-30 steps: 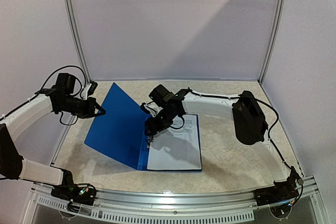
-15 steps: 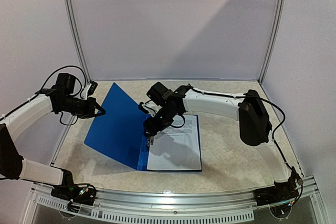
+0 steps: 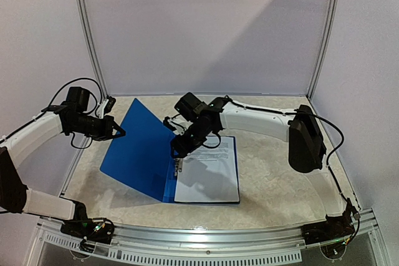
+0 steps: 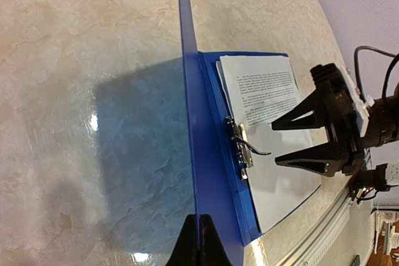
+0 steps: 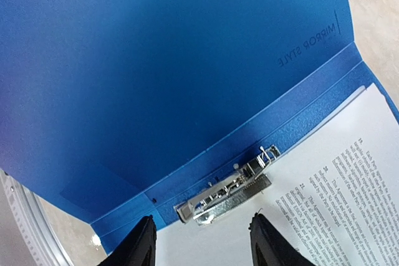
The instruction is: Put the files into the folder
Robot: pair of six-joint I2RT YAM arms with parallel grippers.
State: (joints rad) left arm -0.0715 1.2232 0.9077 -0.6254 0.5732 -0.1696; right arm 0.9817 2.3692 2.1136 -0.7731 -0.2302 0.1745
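The blue folder [image 3: 140, 151] lies open on the table, its cover tilted up at the left. My left gripper [image 3: 119, 133] is shut on the cover's edge, which shows edge-on between its fingers in the left wrist view [image 4: 198, 236]. White printed files [image 3: 209, 169] lie on the folder's right half. My right gripper [image 3: 178, 161] is open and empty, hovering just above the metal clip [image 5: 227, 191] at the spine, with a finger on either side of it [image 5: 202, 247]. The clip's lever [image 4: 255, 149] stands raised over the sheets [image 4: 265, 91].
The arms work inside a white-walled booth with metal corner posts [image 3: 90, 42]. The marble-pattern tabletop [image 3: 274, 185] extends to the right of the folder. A metal rail [image 3: 206, 241] runs along the near edge.
The right arm's elbow has swung to the right and its wrist has turned slightly, while the gripper stays over the clip. The left arm and the cover have not moved.
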